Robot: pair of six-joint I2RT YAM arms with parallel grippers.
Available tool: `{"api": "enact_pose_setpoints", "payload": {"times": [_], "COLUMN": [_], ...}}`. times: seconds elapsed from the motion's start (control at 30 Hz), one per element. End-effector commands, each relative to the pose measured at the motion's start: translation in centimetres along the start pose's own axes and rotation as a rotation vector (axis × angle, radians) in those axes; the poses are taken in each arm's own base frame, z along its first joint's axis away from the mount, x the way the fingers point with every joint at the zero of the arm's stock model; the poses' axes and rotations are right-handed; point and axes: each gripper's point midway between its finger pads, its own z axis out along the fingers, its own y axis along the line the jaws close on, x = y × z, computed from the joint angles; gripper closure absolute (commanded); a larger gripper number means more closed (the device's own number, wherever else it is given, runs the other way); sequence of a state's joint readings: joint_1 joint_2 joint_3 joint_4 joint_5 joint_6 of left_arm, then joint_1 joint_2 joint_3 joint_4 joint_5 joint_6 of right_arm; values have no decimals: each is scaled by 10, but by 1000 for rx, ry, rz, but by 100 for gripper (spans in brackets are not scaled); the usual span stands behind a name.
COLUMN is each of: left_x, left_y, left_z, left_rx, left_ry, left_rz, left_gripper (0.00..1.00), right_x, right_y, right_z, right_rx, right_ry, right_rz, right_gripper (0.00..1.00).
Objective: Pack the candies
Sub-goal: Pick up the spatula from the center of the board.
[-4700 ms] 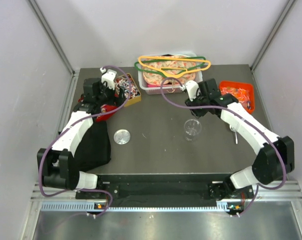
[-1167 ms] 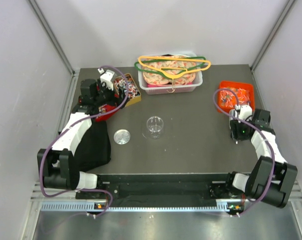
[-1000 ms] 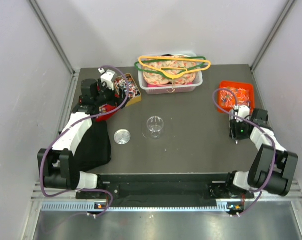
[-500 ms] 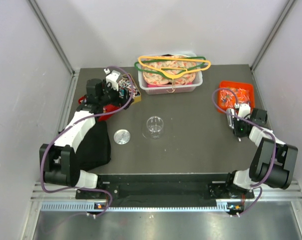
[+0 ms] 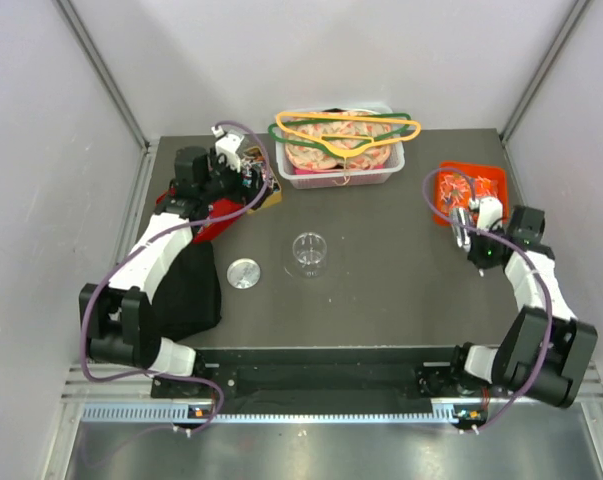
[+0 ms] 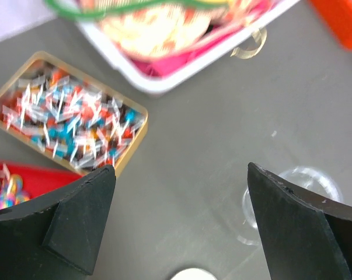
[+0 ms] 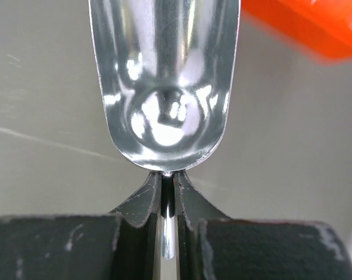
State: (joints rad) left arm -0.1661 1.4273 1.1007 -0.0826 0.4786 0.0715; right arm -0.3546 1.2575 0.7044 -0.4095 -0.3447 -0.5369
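The candies (image 6: 70,122) fill a shallow yellow-rimmed box (image 6: 132,149), a speckled heap of red, blue and white wrappers. More of them lie in a red dish (image 6: 6,186) at the left. My left gripper (image 6: 181,221) hangs open above the table beside that box, nothing between its fingers. In the top view it (image 5: 243,172) covers most of the box. My right gripper (image 7: 167,181) is shut on the thin handle of a shiny metal scoop (image 7: 164,87), held just off the table near the orange tray (image 5: 476,188). The scoop's bowl looks empty.
A clear cup (image 5: 308,252) stands mid-table with its round lid (image 5: 244,272) lying to its left. A white bin (image 5: 341,172) topped with coloured hangers sits at the back. A black cloth (image 5: 186,290) lies at the near left. The orange tray holds small orange-red pieces.
My right gripper has moved down toward the orange tray and closed on the scoop's handle. The left arm has moved back and right over the candy box, still open.
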Motion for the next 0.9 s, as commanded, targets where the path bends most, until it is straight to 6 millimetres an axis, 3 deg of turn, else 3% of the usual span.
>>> {"api": "enact_pose_setpoints", "payload": {"times": [0.0,0.07,0.13,0.2,0.23,0.27,0.33,0.37,0.47,0.57,0.73,0.87], "left_x": [-59,-66,-73,-81,-84,-87,-96,-101,-103,-102,-96,-85], "left_y": [-29,-50,-73,-88,-93,-99,-103,-103,-114,-125,-143,-159], "left_z": [9,14,23,29,31,31,36,39,43,45,41,37], "left_rx": [147,252,367,448,476,513,545,549,589,638,721,780], "left_ry": [-106,-99,-79,-70,-68,-65,-64,-69,-59,-52,-32,16], "left_rz": [-2,-49,-87,-117,-126,-132,-148,-152,-167,-191,-204,-211], "left_gripper": [1,1,1,1,1,1,1,1,2,5,9,13], "right_x": [-73,-93,-101,-119,-122,-134,-147,-150,-160,-169,-186,-202], "right_y": [27,51,71,107,114,135,144,161,188,204,208,203], "right_z": [-58,-71,-78,-88,-90,-96,-98,-99,-97,-91,-77,-77], "right_rx": [-64,-67,-86,-153,-157,-187,-174,-204,-221,-217,-167,-86], "right_ry": [-160,-203,-203,-236,-227,-258,-263,-271,-275,-272,-262,-287], "right_rz": [-203,-311,-359,-450,-464,-519,-539,-580,-650,-681,-704,-722], "right_gripper": [100,100,100,100,100,100,100,100,100,100,100,100]}}
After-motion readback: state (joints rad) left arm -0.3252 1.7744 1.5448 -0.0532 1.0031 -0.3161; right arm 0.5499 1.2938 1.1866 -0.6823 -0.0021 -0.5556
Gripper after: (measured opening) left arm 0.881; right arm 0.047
